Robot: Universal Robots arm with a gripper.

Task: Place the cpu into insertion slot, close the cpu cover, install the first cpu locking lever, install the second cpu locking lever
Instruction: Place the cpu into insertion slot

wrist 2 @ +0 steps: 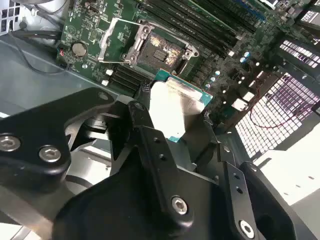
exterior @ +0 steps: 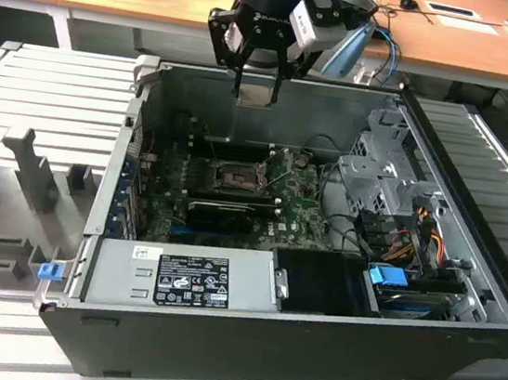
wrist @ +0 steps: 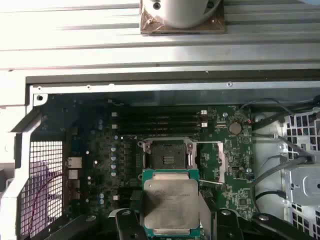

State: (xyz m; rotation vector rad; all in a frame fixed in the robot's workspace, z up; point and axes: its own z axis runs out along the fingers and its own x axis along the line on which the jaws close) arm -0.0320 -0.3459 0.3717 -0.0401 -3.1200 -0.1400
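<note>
My gripper (exterior: 253, 87) hangs above the back wall of the open computer case, shut on the cpu (exterior: 254, 94), a flat square chip with a dull silver top. Both wrist views show the cpu (wrist: 171, 202) (wrist 2: 176, 102) clamped by its edges between the black fingers (wrist: 126, 222). Below it on the green motherboard lies the insertion slot (exterior: 235, 176) (wrist: 166, 155) (wrist 2: 161, 49), a square black socket with nothing in it. The cpu cover (wrist: 210, 161) (wrist 2: 116, 36) (exterior: 281, 167) is swung open beside the socket.
Long memory slots (wrist: 157, 122) run beside the socket. A black card (exterior: 223, 212) sits in front of it in the exterior view. A power supply (exterior: 181, 279) fills the case front, and a metal drive cage (exterior: 378, 169) with cables (exterior: 411, 239) stands on the exterior view's right.
</note>
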